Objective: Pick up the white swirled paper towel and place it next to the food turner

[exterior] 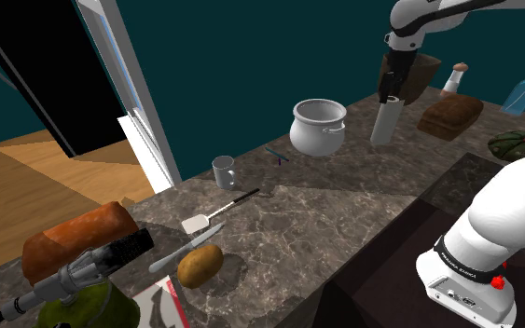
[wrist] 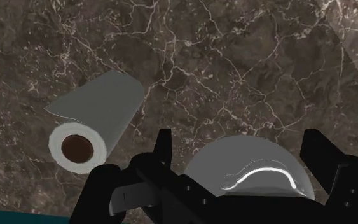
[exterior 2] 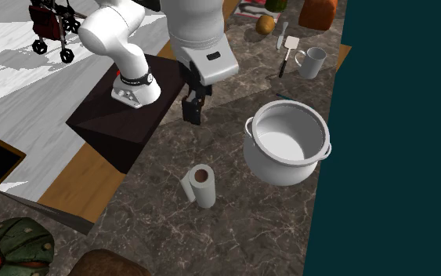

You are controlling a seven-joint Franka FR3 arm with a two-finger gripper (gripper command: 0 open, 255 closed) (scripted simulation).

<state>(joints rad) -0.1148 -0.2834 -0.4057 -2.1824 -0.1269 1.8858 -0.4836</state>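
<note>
Paper towel roll (exterior 2: pixel 203 187): standing upright, long axis vertical, core facing up.
Gripper (exterior 2: pixel 191 116): hovering above, fingers spread, seemingly touching nothing.

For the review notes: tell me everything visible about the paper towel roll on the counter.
The paper towel roll is a plain white-grey cylinder with a dark brown core showing at its top end. A loose sheet edge lifts off its side. It stands upright on the dark marbled countertop, near the white pot but apart from it. Only the counter touches it: the open gripper hangs above and a little aside, fingers clear of it.
</note>
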